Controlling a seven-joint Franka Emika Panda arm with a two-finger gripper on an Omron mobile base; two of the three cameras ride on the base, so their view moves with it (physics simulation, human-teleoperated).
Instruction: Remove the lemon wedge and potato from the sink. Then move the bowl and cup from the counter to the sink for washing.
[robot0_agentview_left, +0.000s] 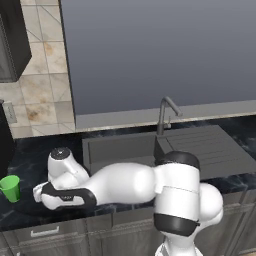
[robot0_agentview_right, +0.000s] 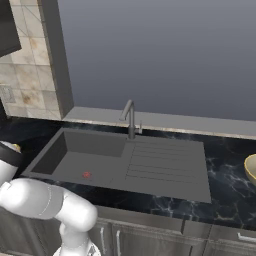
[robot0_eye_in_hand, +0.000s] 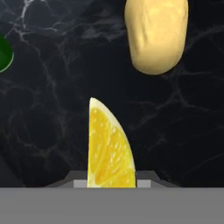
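Observation:
My gripper (robot0_eye_in_hand: 111, 183) is shut on the lemon wedge (robot0_eye_in_hand: 108, 148), a bright yellow slice standing between the two fingertips above the dark marble counter (robot0_eye_in_hand: 52, 113). The tan potato (robot0_eye_in_hand: 156, 33) lies on that counter just beyond the wedge. A sliver of the green cup (robot0_eye_in_hand: 4, 54) shows at the left edge of the hand view. From the left base view, the arm reaches low over the counter left of the sink (robot0_agentview_left: 120, 147), close to the cup (robot0_agentview_left: 10, 188). The sink basin (robot0_agentview_right: 85, 160) holds nothing but its red drain (robot0_agentview_right: 87, 175). The bowl (robot0_agentview_right: 251, 169) peeks in at the far right of the counter.
A dark curved faucet (robot0_agentview_right: 130, 117) stands behind the sink, with the ribbed drainboard (robot0_agentview_right: 162, 160) to its right. A grey wall panel rises behind the counter, with tiled wall (robot0_agentview_left: 40, 85) to the left. Cabinet drawers (robot0_agentview_left: 45, 232) run below the counter's front edge.

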